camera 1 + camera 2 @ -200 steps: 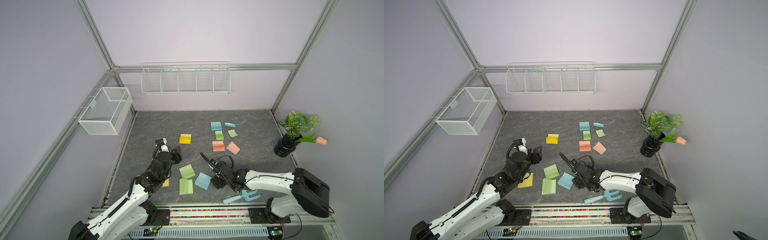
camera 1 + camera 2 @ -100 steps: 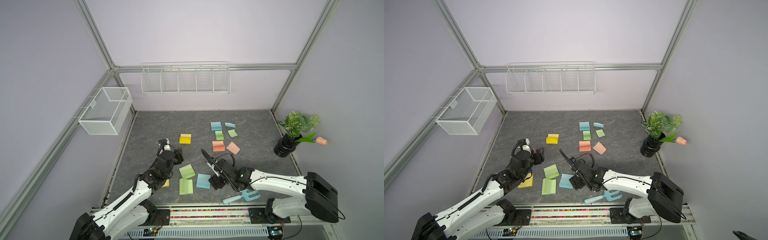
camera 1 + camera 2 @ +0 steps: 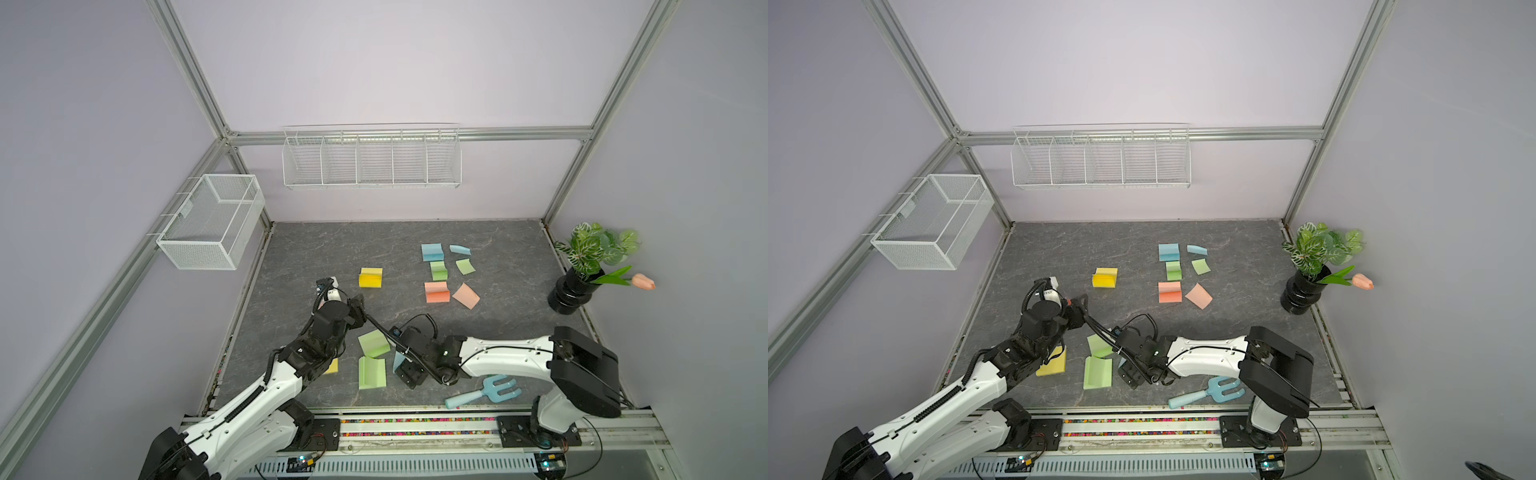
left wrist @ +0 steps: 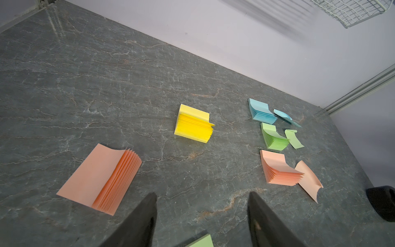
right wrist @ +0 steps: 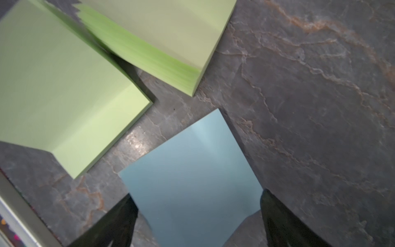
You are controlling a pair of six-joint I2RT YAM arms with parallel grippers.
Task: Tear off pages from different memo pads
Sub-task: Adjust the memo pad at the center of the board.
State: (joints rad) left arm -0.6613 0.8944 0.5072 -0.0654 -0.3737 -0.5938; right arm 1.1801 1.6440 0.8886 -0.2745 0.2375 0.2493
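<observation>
The right gripper [image 5: 197, 192] is hovering low in the lower centre of both top views, jaws spread wide and released. The light blue memo pad [image 5: 188, 162] is lying right between its fingers [image 5: 119, 218], turned askew with a corner pointing ahead and its side edges running aslant to the line of reach. Whether the fingers are brushing the paper, the pictures are not showing. Just left of it in the top views, the upper green pad [image 3: 373, 343] and the lower green pad [image 3: 371, 372] are sitting close together, and the blue garden fork [image 3: 484, 390] is lying at lower right, out of the way. The left gripper [image 4: 202, 193] is hanging up and left of that cluster, also released, with only bare table [image 4: 106, 85] between its jaws. A salmon pad [image 4: 100, 179] is lying ahead of it to one side, and the yellow pad [image 4: 193, 124] is sitting farther on. At centre right of the top views, more blue, green and salmon pads are sitting with loose pages [image 3: 466, 295] beside them, so those are looking done. The right arm is plainly the nearer one to the blue pad, so I'm reading this as lining up on it. The move is turning on catching the top sheet's free edge rather than the whole block.
</observation>
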